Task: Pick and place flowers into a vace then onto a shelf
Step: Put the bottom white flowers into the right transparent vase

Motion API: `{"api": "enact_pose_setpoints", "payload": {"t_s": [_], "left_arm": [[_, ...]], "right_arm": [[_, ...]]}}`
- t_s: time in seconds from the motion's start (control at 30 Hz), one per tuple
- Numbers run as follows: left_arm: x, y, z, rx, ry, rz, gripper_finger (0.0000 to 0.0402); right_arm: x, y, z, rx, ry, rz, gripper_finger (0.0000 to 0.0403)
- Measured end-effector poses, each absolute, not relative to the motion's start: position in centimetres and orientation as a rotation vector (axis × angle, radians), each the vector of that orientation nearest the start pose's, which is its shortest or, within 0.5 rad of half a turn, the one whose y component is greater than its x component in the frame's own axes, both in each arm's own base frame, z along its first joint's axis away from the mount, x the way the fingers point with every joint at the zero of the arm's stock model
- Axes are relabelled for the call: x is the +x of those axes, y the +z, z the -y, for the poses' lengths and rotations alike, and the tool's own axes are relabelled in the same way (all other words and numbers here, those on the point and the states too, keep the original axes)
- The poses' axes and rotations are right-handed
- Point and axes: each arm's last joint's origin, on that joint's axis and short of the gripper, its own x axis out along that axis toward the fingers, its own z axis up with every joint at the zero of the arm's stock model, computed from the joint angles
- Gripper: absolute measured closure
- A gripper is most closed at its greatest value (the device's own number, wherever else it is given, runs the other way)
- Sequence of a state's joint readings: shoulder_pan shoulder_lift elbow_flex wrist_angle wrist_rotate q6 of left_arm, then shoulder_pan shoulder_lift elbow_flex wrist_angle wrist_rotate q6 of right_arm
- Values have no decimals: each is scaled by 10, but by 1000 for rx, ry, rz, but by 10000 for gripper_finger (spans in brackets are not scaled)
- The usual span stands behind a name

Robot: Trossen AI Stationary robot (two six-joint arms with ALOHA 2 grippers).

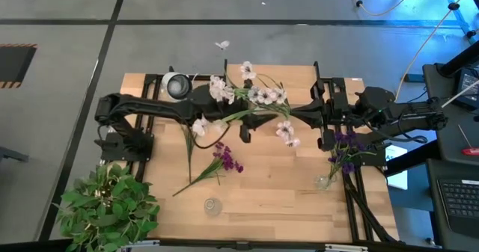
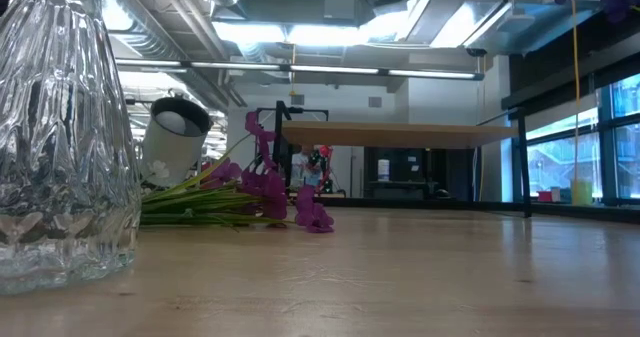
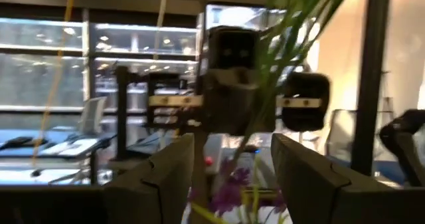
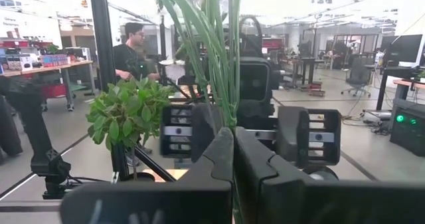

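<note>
The flowers (image 1: 254, 95) with white blossoms form a bunch of green stems in mid-air over the table's middle, between both arms. My right gripper (image 1: 298, 117) reaches in from the right and is shut on their stems. My left gripper (image 1: 251, 123) faces it from the left, open. Its fingers (image 3: 166, 177) stand on either side of the green stems (image 3: 265, 98), with no touch that I can see. A purple flower stem (image 1: 218, 161) lies flat on the table. A clear glass vase (image 1: 212, 206) stands near the table's near edge. The shelf (image 2: 400, 133) is a raised board behind. My right gripper pinches several green stems (image 4: 229, 114) together between its two shut fingers, coming level from the table's right side. The stems cross the fingers and run on past them. The bunch is lifted clear of the table, its white blossoms (image 1: 266, 95) spreading toward the far and left sides.
A leafy potted plant (image 1: 108, 207) sits at the near left corner. A white-and-black round device (image 1: 177, 86) stands near the far edge. A second small vase (image 1: 323, 182) holds purple flowers (image 1: 344, 143) on the right. A person (image 4: 133, 51) stands in the room beyond.
</note>
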State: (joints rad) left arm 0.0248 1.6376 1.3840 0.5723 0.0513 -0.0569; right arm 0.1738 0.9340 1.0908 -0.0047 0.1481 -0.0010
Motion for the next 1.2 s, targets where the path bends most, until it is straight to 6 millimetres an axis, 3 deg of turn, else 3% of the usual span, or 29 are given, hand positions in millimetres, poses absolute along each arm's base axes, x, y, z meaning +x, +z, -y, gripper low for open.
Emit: {"api": "enact_pose_setpoints", "payload": {"t_s": [0.27,0.8,1.03,1.2], "left_arm": [[402,399,2,-44,-71,387,205],[399,408,5,-39,-93,483,212],[399,408,5,-39,-93,483,275],[399,407,5,-39,-92,473,346]], "right_arm": [[190,426,-29,21,27,135,402],[199,416,-31,31,28,53,402],[195,418,-30,63,29,66,398],[183,424,-28,94,32,94,352]]}}
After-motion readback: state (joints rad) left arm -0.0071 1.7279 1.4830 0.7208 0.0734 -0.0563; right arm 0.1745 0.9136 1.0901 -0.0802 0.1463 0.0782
